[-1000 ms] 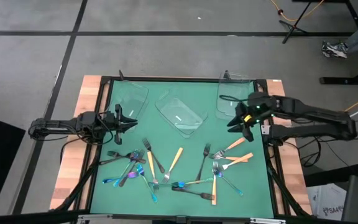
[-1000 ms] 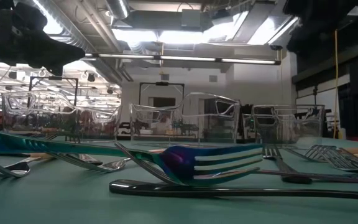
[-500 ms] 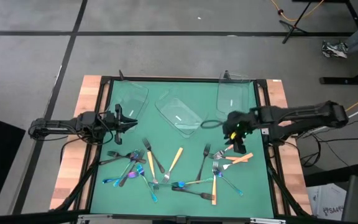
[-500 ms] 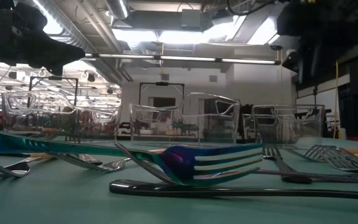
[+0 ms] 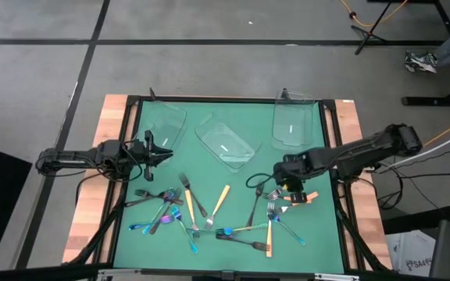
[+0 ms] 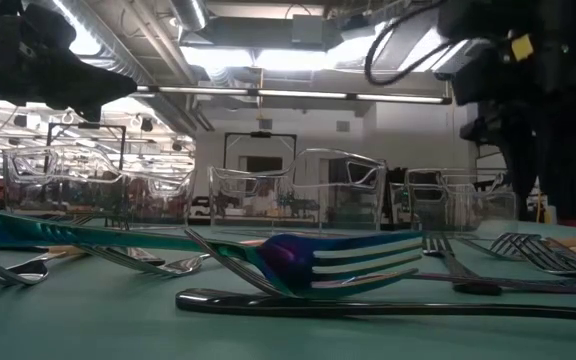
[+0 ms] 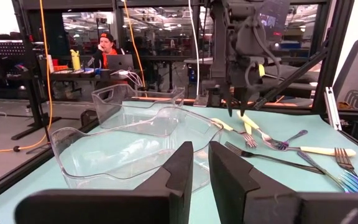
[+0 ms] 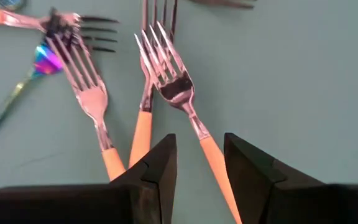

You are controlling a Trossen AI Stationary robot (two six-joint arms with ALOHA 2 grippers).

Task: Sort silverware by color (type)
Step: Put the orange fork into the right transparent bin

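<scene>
While parted and empty, right gripper (image 8: pixel 194 171) fingers straddle an orange-handled fork (image 8: pixel 188 115)

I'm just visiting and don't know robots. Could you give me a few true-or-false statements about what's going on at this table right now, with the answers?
1. The right claw hangs open over a group of orange-handled forks. True.
2. The right claw already holds a fork. False: its fingers are apart with nothing between them, and the forks lie on the mat.
3. The left claw waits at the table's left side, by a clear tray. True.
4. All three clear trays are full of silverware. False: the trays in view look empty; the silverware is scattered on the green mat.
5. An iridescent blue-purple fork lies on the mat. True.
</scene>
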